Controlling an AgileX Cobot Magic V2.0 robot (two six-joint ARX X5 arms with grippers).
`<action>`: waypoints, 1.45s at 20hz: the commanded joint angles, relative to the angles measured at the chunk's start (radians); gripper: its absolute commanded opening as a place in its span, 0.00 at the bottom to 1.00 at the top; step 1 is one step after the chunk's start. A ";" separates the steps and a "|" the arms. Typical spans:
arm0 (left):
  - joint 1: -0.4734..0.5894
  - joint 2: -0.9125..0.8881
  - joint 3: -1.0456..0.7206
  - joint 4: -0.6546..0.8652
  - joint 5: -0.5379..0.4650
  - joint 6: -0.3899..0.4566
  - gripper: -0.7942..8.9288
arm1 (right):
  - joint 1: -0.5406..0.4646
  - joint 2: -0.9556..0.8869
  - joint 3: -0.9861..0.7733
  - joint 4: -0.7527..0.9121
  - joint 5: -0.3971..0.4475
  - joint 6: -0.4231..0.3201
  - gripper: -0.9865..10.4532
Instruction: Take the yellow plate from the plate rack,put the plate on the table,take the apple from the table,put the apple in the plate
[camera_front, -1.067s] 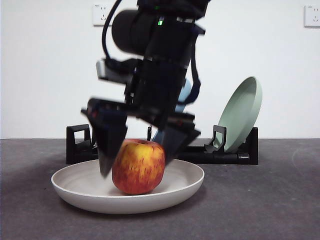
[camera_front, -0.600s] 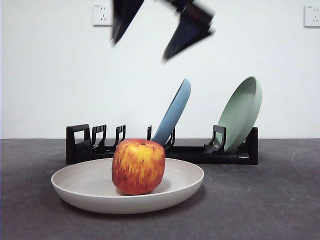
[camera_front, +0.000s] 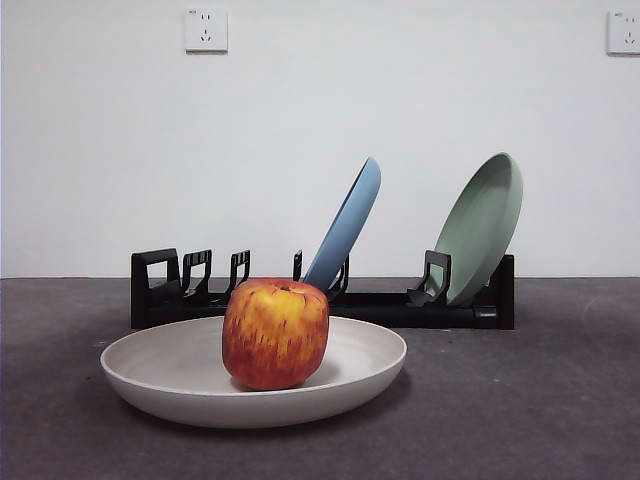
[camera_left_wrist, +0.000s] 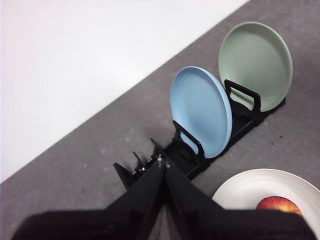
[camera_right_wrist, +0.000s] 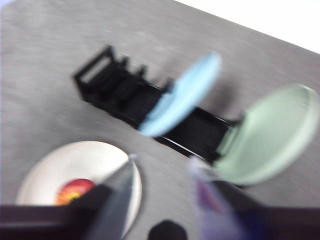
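Nearest the front camera, at lower centre of its frame, I see the round red-and-yellow streaked apple (camera_front: 276, 333) sitting upright in the wide, shallow cream plate (camera_front: 370, 372), a little right of the plate's middle, stem dimple on top. The plate lies flat on the dark grey matte counter (camera_front: 540, 420), just in front of the long black plastic plate rack (camera_front: 180, 285). Behind it, in the rack, a blue plate (camera_front: 348, 228) leans at centre of the frame and a pale green plate (camera_front: 485, 226) stands toward the right; neither touches the cream plate.

No arm shows in the front view. From the left wrist camera, my left gripper (camera_left_wrist: 164, 164) has its fingers pressed together with nothing between them, high above the rack's empty slots. The right wrist picture is blurred; my right gripper (camera_right_wrist: 162, 167) has its fingers spread apart and empty, above the counter between the cream plate and the rack.

By my reading, the task is finished: plate down, apple in it. What could go wrong is small. The apple is round and could roll toward the plate's rim if the counter were jolted. An arm swinging low over the far side could clip the leaning blue plate and tip it out of its slot.
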 joint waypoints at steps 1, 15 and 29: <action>0.090 -0.003 -0.003 0.010 0.112 0.026 0.07 | -0.046 -0.016 -0.013 -0.019 0.002 -0.007 0.07; 0.409 -0.294 -0.600 0.301 0.357 -0.192 0.07 | -0.082 -0.470 -0.709 0.369 0.030 0.132 0.07; 0.408 -0.388 -0.708 0.334 0.352 -0.248 0.08 | -0.082 -0.594 -0.839 0.387 0.029 0.176 0.09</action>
